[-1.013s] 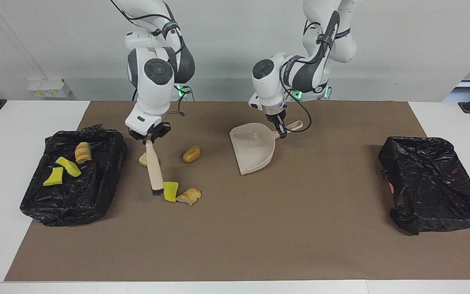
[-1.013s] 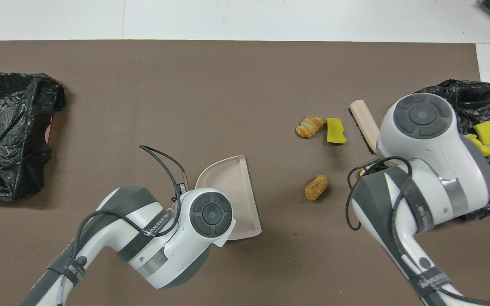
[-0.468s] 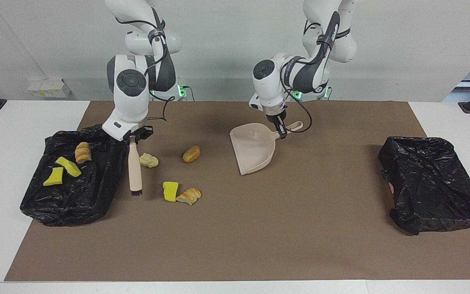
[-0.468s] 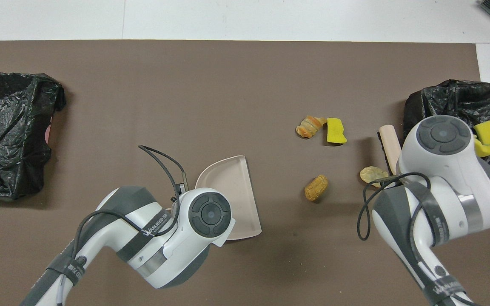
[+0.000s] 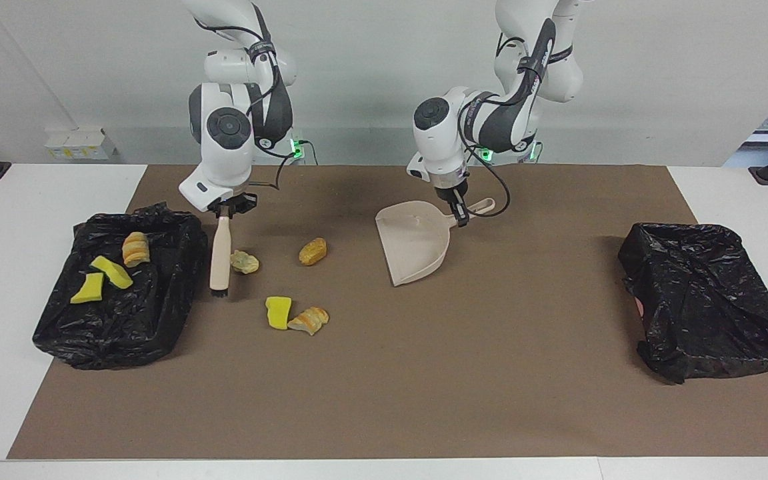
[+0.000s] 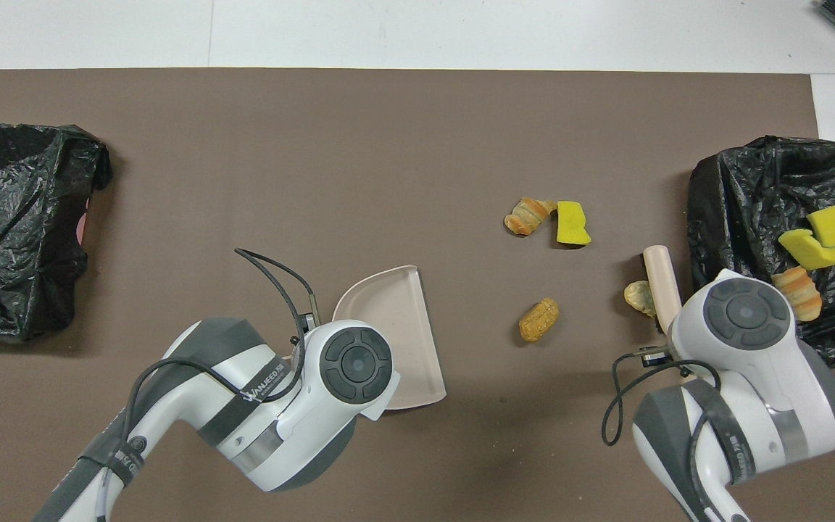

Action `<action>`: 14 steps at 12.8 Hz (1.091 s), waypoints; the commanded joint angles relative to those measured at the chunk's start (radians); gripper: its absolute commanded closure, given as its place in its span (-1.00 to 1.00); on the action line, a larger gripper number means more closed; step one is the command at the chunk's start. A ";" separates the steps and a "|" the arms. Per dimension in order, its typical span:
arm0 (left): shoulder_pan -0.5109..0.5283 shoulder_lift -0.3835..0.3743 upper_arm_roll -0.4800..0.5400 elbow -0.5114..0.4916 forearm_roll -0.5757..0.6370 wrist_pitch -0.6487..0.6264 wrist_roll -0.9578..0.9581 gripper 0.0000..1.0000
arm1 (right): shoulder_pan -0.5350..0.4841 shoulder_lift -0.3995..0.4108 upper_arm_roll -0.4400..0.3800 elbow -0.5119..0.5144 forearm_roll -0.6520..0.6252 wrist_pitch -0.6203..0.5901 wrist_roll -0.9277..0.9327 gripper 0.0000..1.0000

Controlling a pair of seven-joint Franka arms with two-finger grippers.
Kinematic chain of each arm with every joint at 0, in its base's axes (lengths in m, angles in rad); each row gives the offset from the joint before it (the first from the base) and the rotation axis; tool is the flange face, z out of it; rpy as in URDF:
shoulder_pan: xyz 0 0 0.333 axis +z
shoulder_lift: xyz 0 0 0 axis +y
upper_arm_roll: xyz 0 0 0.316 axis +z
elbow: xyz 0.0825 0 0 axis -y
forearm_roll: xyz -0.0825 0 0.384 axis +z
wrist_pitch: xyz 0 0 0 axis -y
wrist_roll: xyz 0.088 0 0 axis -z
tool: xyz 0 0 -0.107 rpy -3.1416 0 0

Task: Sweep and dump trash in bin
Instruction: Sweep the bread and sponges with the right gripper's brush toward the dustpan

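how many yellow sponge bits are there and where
3. Two yellow sponge chunks lie on the black bag-lined bin at the right arm's end; one lies on the brown mat touching a bread piece. Others may be hidden in the folds.

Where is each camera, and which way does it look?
Facing view: high across the table, looking at the robots; both arms show, cut off at the top, the right gripper holding the brush, the left gripper holding the dustpan.
Overhead view: high above the robots' end, looking steeply down and forward; only the arms' wrists show from the bottom, over the dustpan and brush.
Shared: both bins and the four trash pieces on the mat, mirrored by half a turn.
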 commanded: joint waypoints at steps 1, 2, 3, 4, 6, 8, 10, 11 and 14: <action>0.000 -0.024 0.005 -0.036 -0.009 0.027 -0.037 1.00 | 0.049 0.060 0.009 -0.003 0.023 0.078 0.035 1.00; 0.000 -0.024 0.003 -0.036 -0.010 0.027 -0.037 1.00 | 0.060 0.091 0.013 0.026 0.023 0.092 0.030 1.00; -0.002 -0.024 0.005 -0.036 -0.010 0.027 -0.037 1.00 | 0.091 0.108 0.018 0.052 0.024 0.082 0.021 1.00; 0.000 -0.024 0.005 -0.036 -0.010 0.027 -0.037 1.00 | 0.134 0.114 0.018 0.060 0.026 0.083 0.003 1.00; 0.000 -0.024 0.005 -0.037 -0.010 0.025 -0.043 1.00 | 0.177 0.120 0.018 0.078 0.114 0.083 -0.061 1.00; 0.000 -0.029 0.005 -0.045 -0.010 0.025 -0.043 1.00 | 0.203 0.128 0.018 0.100 0.163 0.074 -0.085 1.00; 0.000 -0.029 0.005 -0.046 -0.010 0.025 -0.043 1.00 | 0.232 0.152 0.020 0.169 0.213 -0.001 -0.074 1.00; 0.000 -0.029 0.005 -0.046 -0.010 0.027 -0.043 1.00 | 0.242 0.161 0.020 0.219 0.214 -0.058 -0.072 1.00; 0.009 -0.029 0.005 -0.046 -0.018 0.027 -0.043 1.00 | 0.229 0.164 0.017 0.339 0.198 -0.172 -0.080 1.00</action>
